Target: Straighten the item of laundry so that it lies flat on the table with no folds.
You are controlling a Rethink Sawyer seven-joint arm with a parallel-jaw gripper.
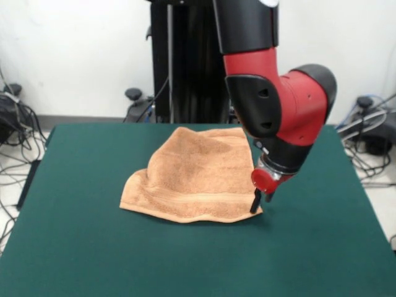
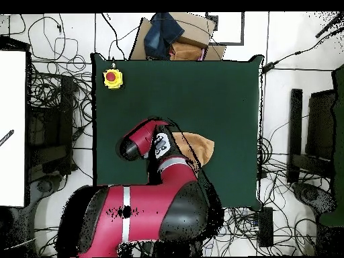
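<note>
A dark green felt table fills a white-walled room strewn with cables. On it, the peach terry towel lies rumpled, 1 band along its hem. My claw touches the towel's hem corner; whether I'm gripping, I cannot tell.

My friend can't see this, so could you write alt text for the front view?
A red and black robot arm's hand touches down at the near corner of a rumpled peach towel on a green table. Cables lie on the floor around it.
</note>
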